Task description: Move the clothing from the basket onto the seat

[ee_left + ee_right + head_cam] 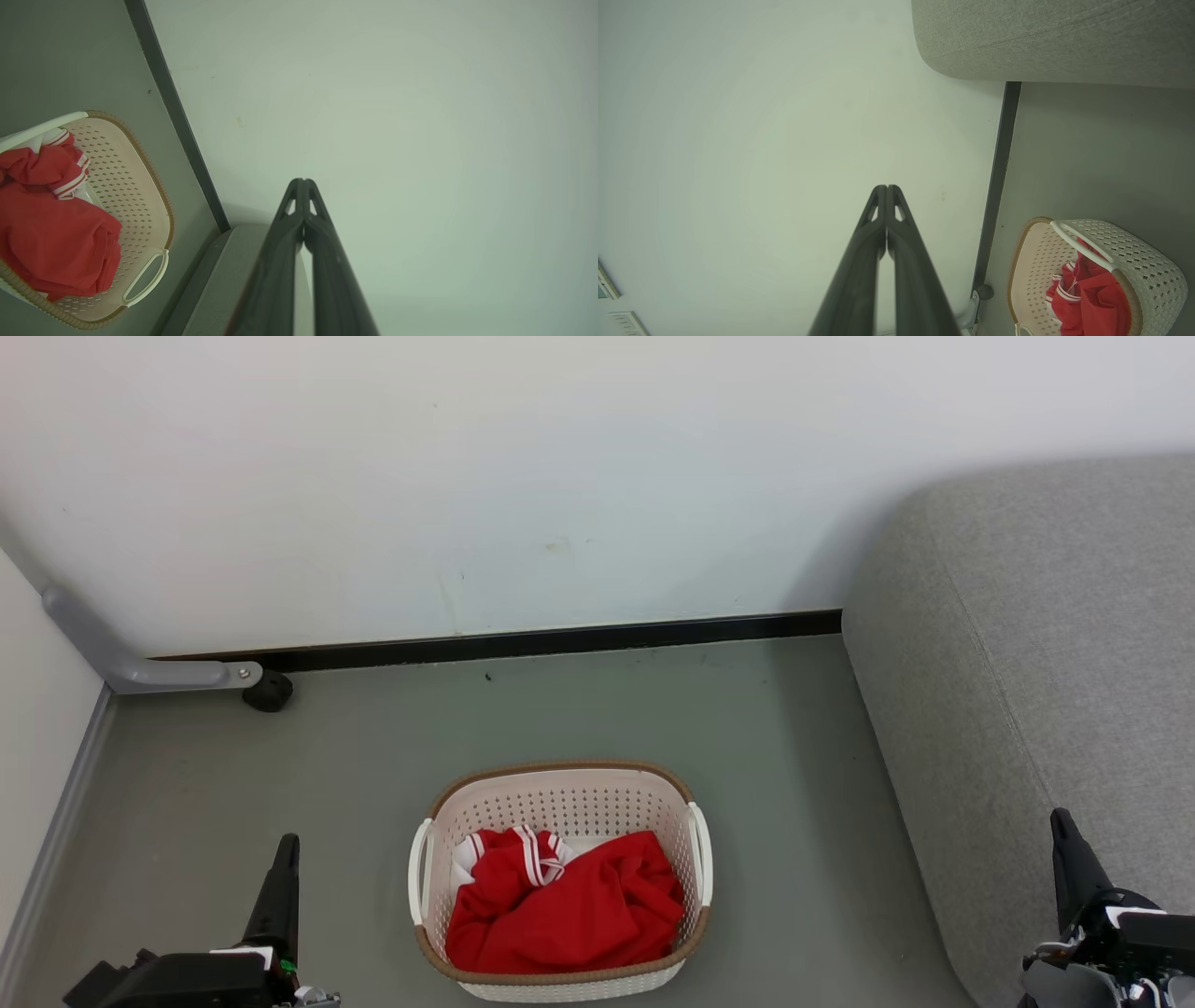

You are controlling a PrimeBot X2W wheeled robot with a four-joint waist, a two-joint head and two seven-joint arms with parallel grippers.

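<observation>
**Basket on floor, loaded; both jaws shut and empty**

The basket point(560, 793) stands upright on the grey floor point(373, 775), low in the middle of the head view. The clothing point(569, 905) lies heaped inside it: red fabric with white stripe trim, piled toward the near side and the robot's right. The far inside wall is bare. No fabric hangs over the brown rim.

Edges:
- The black skirting point(560, 639) runs along the foot of the white wall point(467, 476). A broad strip of open floor lies between it and the basket's far rim.
- The seat point(1046, 663) fills the right side. Its rounded end butts against the wall where the skirting stops. Its side face drops to the floor, well apart from the basket's right handle point(702, 854), with an open lane between them.
- At far left a grey bracket point(168, 672) ends in a small black wheel point(269, 692), set near the corner and well apart from the basket.

Left jaws: pressed together, holding nothing. The dark fingers point(280, 887) point up at lower left, beside the left handle point(417, 868) but apart from it.

Right jaws: pressed together, holding nothing. The fingers point(1074, 868) rise at lower right in front of the seat's side face. I cannot tell whether they touch it.

The seat top is bare grey fabric.
</observation>
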